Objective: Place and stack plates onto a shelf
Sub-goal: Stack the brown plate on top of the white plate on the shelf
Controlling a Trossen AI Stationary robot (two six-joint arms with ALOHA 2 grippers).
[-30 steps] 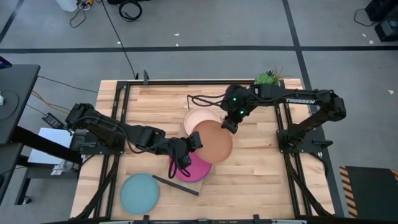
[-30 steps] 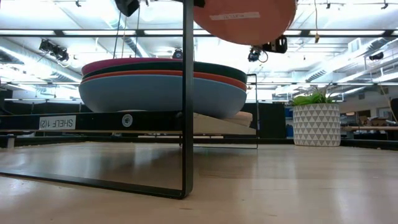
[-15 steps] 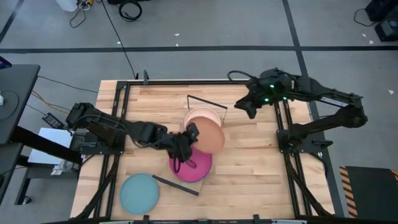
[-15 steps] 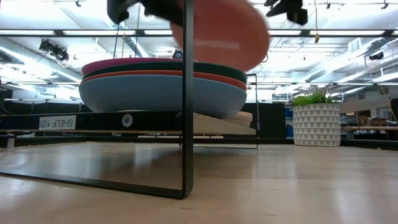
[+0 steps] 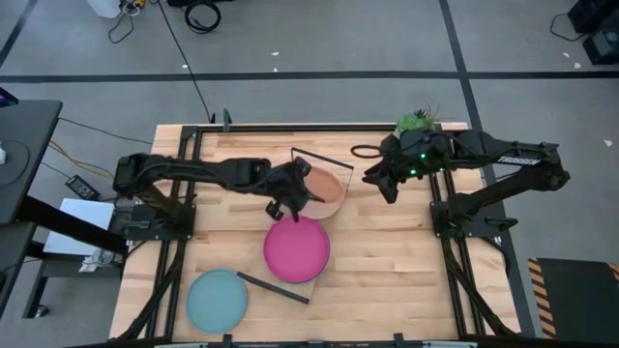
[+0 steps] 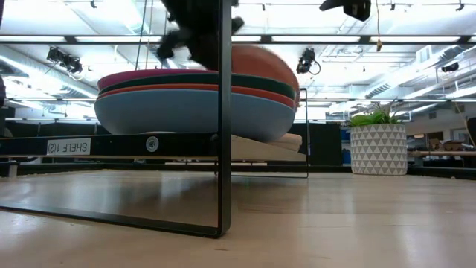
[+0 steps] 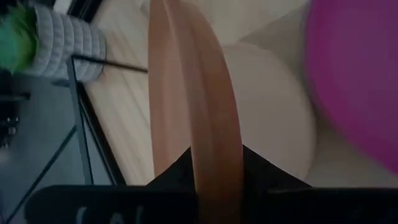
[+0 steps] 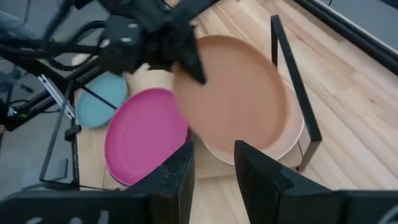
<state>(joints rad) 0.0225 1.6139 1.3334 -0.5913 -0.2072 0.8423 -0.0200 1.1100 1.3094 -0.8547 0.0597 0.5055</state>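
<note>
Left gripper (image 5: 293, 188) clamps the tan plate's (image 5: 324, 191) rim, holding it tilted over the cream plate (image 8: 292, 140) on the shelf (image 5: 340, 164), so the placing step seemingly needs lowering and release, while the right gripper (image 5: 379, 179) hangs open nearby.

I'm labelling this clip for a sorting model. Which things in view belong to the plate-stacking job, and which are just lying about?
Job:
- tan-brown plate, held by the left gripper over the cream plate
- magenta plate, top of a stack
- light blue plate, alone on the table
- shelf
- right gripper, open, waiting nearby

Lying about:
- potted plant
- floor cables
</note>
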